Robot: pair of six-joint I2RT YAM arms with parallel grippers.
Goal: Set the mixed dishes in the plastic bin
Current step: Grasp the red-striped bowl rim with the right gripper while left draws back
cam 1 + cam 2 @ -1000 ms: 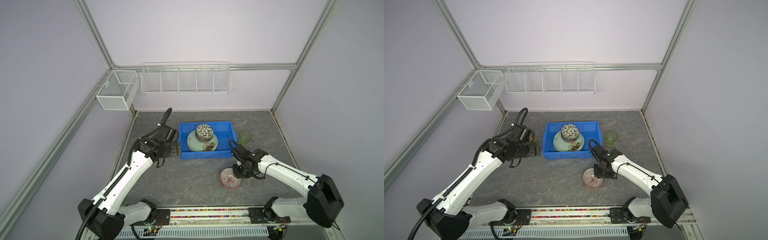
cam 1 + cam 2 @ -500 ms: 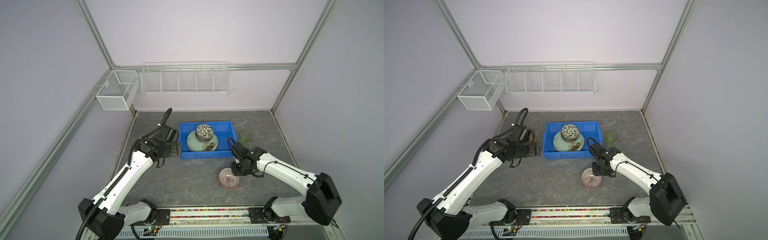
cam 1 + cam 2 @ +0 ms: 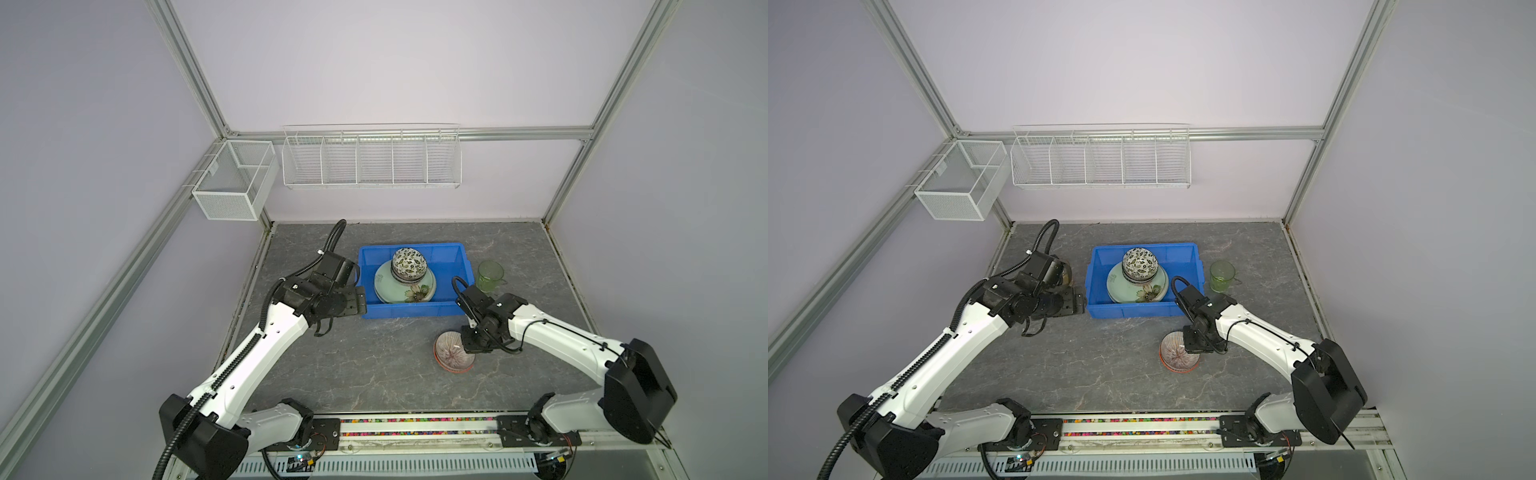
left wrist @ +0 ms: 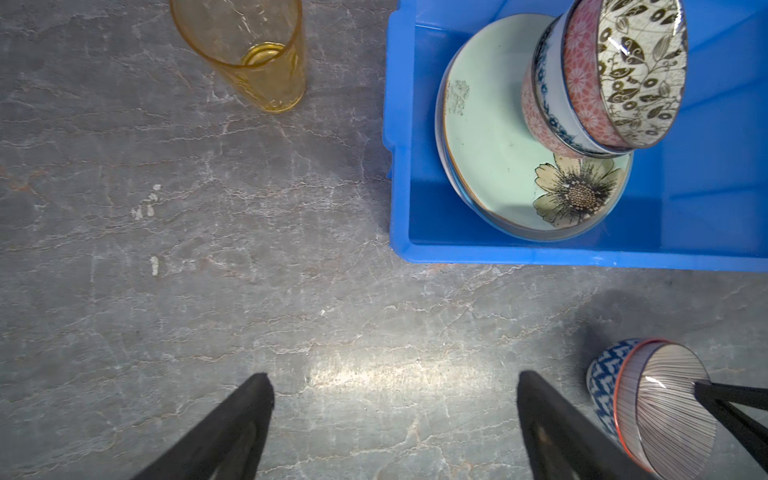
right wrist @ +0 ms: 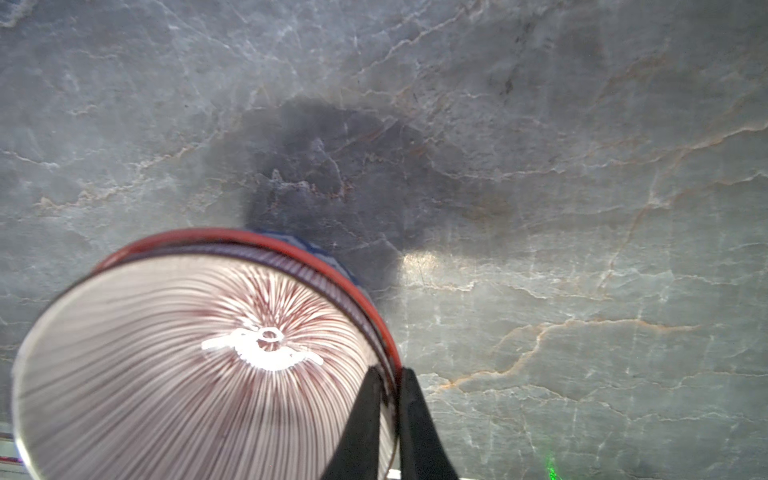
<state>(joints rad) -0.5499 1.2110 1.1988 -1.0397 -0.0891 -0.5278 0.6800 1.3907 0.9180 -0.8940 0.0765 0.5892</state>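
Grey marbled table [image 3: 374, 374]. Blue plastic bin [image 3: 411, 311] mid-table toward rear, holding pale green flower plate [image 3: 386, 286], patterned bowls [image 3: 409, 262] stacked on plate. Left gripper [image 4: 392, 386] beside bin's left wall, jaws spread wide, gripping nothing. Right gripper [image 5: 390, 374] clamped on rim of striped bowl [image 3: 451, 354], tilted, in front of bin. Green cup [image 3: 490, 274] just right of bin; amber cup [image 4: 245, 54] left of bin.

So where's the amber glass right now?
In a top view the amber glass stands on the table, just left of the blue bin, half hidden behind the left arm.
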